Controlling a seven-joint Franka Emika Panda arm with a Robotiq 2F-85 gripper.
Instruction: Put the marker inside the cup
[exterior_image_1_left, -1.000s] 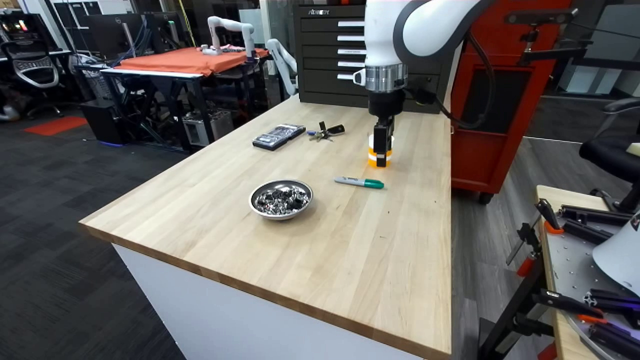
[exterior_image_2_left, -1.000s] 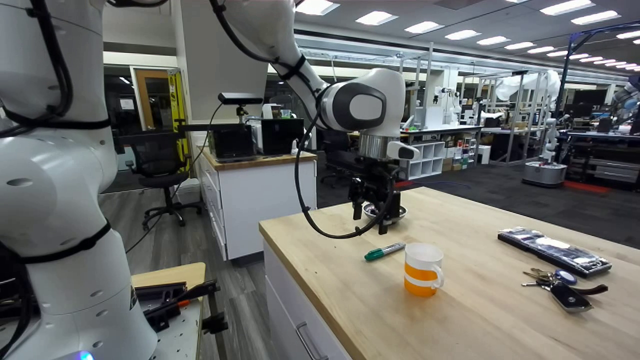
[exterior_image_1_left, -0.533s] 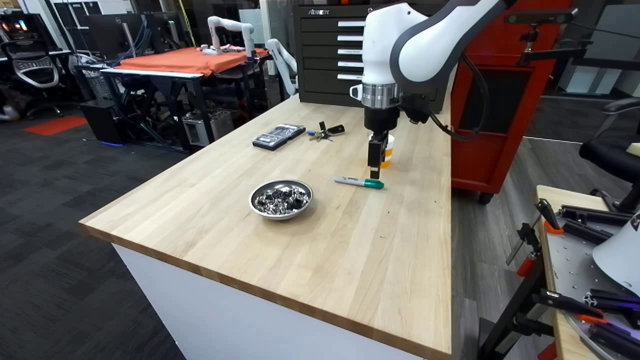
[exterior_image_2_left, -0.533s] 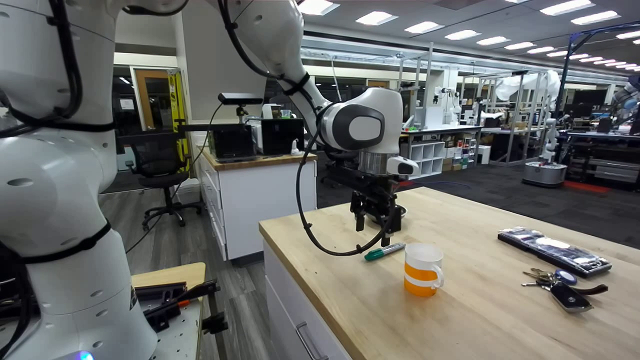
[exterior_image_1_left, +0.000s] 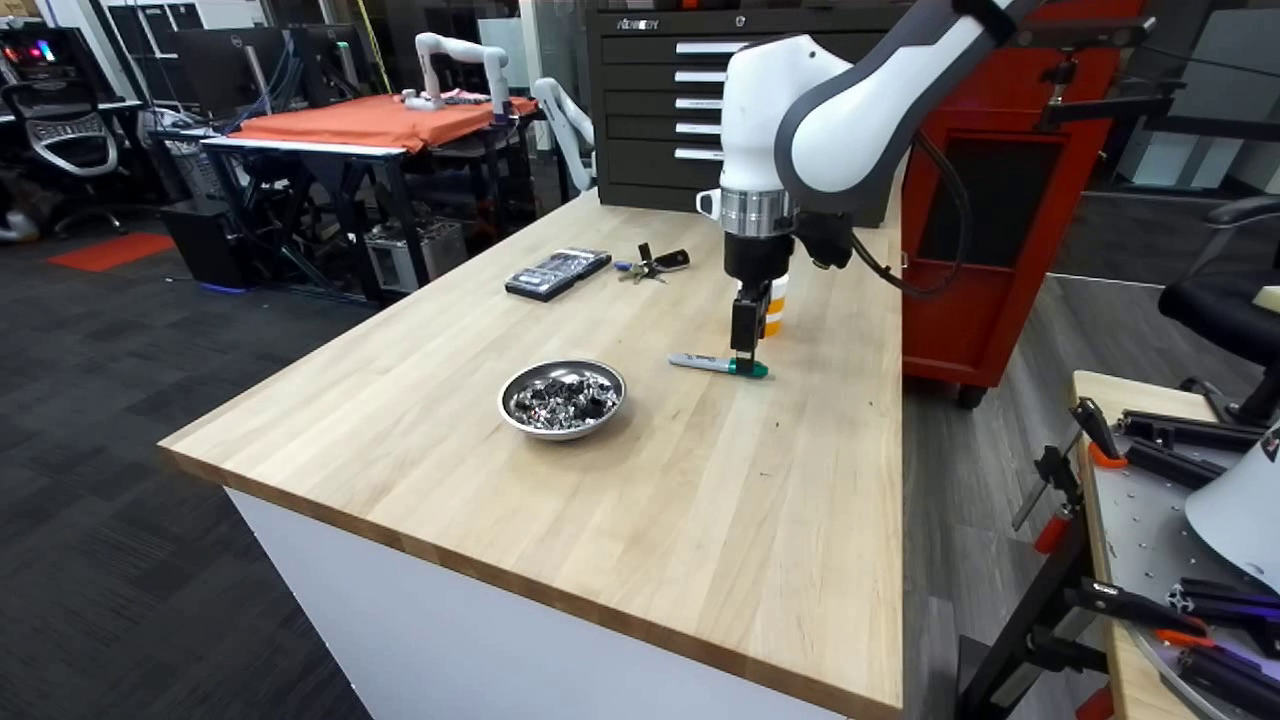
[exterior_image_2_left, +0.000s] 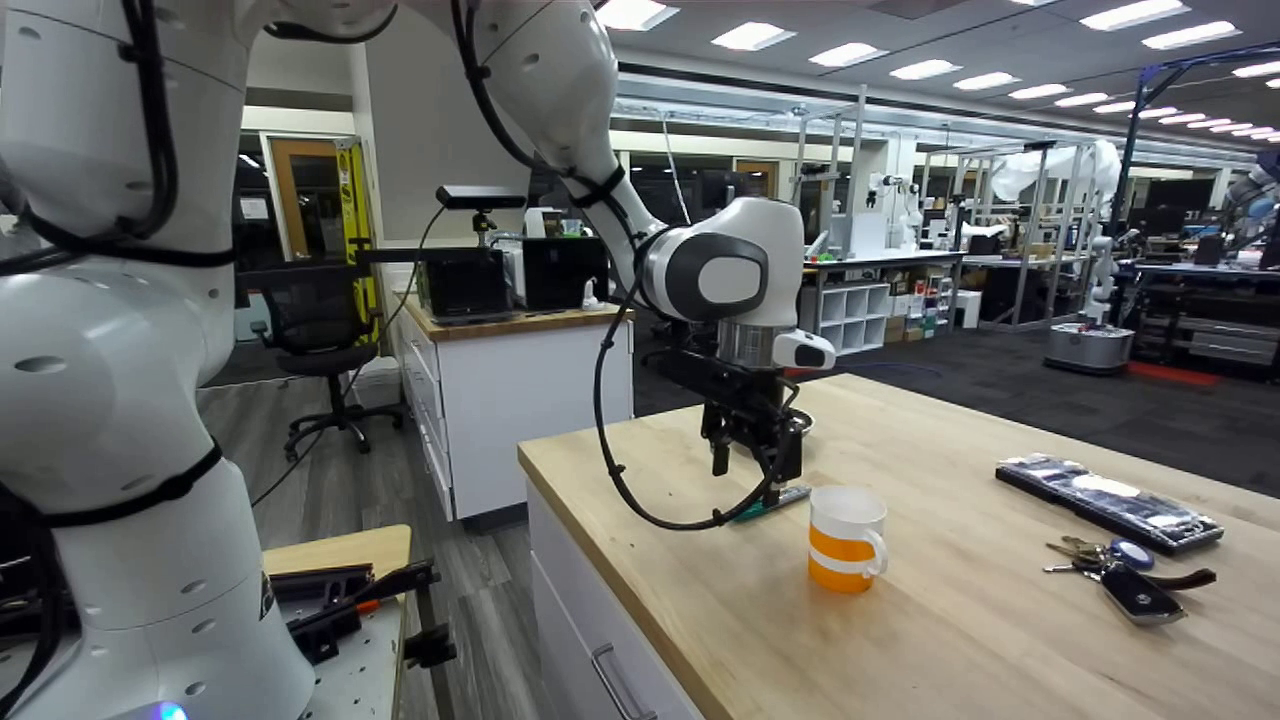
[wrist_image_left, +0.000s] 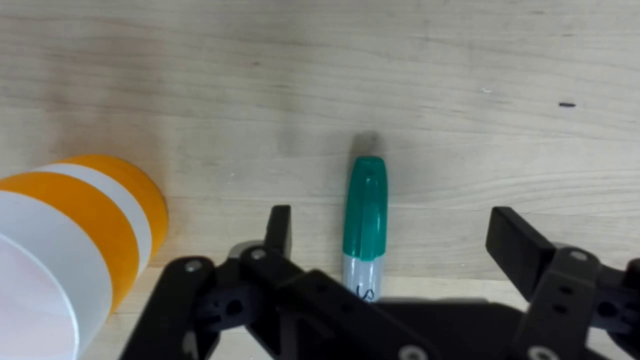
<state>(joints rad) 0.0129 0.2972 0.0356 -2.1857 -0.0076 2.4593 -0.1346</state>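
Note:
The marker (wrist_image_left: 367, 215) lies flat on the wooden table, with a green cap and a pale grey barrel. It also shows in both exterior views (exterior_image_1_left: 700, 362) (exterior_image_2_left: 796, 495), partly covered by a finger. My gripper (wrist_image_left: 392, 227) is open and low over it. The marker sits between the fingers in the wrist view, nearer the left one, with a gap on each side; the barrel's lower part is hidden by the gripper. The cup (exterior_image_2_left: 845, 540), white with orange bands and a handle, stands upright close to the marker. It is at the left of the wrist view (wrist_image_left: 75, 220).
A shiny metal bowl (exterior_image_1_left: 560, 434) with dark and silvery bits stands on the table. A flat black device (exterior_image_1_left: 557, 273) and a bunch of keys (exterior_image_2_left: 1130, 580) lie farther off. A dark tool chest (exterior_image_1_left: 650, 150) stands at the table's end. The table edge (exterior_image_2_left: 640, 580) runs near the cup.
My open gripper has come down from above the table to the marker, shifting slightly sideways in the exterior views. The marker and cup have not moved.

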